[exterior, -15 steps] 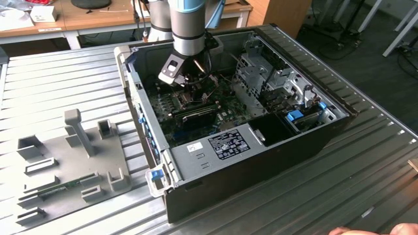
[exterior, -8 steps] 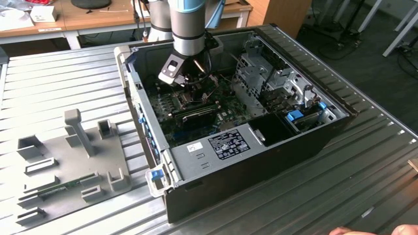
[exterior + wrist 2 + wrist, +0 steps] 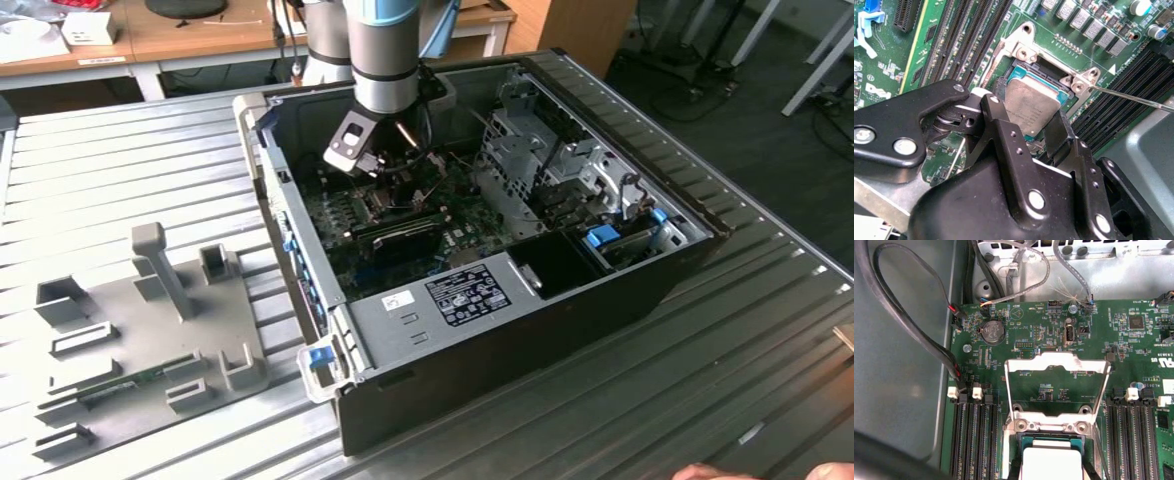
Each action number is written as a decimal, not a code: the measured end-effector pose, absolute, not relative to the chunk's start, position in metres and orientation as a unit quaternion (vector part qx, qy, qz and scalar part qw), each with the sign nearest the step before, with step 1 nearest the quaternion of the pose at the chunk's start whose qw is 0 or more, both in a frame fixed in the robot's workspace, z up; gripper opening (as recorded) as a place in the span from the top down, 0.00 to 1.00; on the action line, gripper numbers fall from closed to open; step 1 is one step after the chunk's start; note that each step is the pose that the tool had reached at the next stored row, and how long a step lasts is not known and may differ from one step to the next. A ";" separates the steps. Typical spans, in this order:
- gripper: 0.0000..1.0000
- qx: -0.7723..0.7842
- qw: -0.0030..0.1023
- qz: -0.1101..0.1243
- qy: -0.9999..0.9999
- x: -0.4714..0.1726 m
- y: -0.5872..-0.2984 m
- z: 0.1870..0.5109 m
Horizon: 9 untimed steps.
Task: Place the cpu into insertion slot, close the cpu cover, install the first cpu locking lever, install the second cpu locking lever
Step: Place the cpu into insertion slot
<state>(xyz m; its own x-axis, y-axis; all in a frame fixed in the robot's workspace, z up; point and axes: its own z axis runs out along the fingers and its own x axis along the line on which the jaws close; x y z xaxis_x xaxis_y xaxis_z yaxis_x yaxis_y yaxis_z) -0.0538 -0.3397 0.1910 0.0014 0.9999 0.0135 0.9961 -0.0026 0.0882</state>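
The cpu point(image 3: 1030, 106), a small square chip with a dull grey metal top, sits between the black fingers point(image 3: 998, 131) of my gripper point(image 3: 1026, 114), which is shut on it. It hangs slightly tilted right over the insertion slot point(image 3: 1021, 52), a silver-rimmed socket in the green circuit board. In the first wrist view the cpu point(image 3: 1051, 464) lies just past the slot's rim point(image 3: 1049, 426). The cpu cover point(image 3: 1056, 362), a thin silver frame with a window, stands swung open behind the slot. In the exterior view my gripper point(image 3: 384, 170) reaches down into the open computer case.
Long black memory slots point(image 3: 974, 440) flank the socket on both sides. A thin metal lever rod point(image 3: 1134, 97) sticks out beside the socket. Cables point(image 3: 914, 325) loop along the case wall. A grey fixture plate point(image 3: 147, 330) lies at the exterior view's left. A hand point(image 3: 707, 472) shows at the table's near edge.
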 end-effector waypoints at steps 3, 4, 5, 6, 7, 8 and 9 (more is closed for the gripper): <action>0.46 0.707 0.026 0.036 0.706 -0.054 -0.340 0.191; 0.46 0.707 0.026 0.036 0.706 -0.054 -0.340 0.191; 0.46 0.707 0.026 0.036 0.706 -0.054 -0.340 0.191; 0.46 0.707 0.026 0.036 0.706 -0.054 -0.340 0.191; 0.46 0.707 0.026 0.036 0.706 -0.054 -0.340 0.190; 0.46 0.707 0.026 0.036 0.706 -0.054 -0.340 0.190; 0.46 0.707 0.026 0.036 0.706 -0.054 -0.340 0.190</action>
